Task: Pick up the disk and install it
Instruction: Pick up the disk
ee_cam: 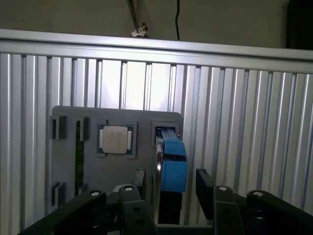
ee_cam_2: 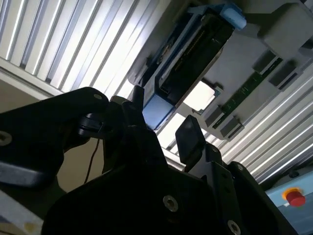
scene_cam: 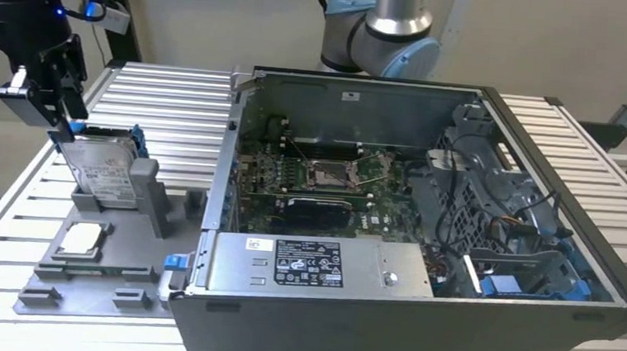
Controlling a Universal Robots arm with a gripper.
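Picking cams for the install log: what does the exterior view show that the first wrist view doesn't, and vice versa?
Exterior view adds: the open computer case, its motherboard and power supply. First wrist view adds: the gaps between the gripper's fingers and the disk's blue carrier, either side. Both: the disk standing in the grey fixture, the chip beside it, the open gripper over it.

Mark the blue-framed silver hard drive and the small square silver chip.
Blue-framed silver hard drive (scene_cam: 104, 171): exterior view, on its white label.
Small square silver chip (ee_cam: 116, 139): first wrist view, centre of its top.
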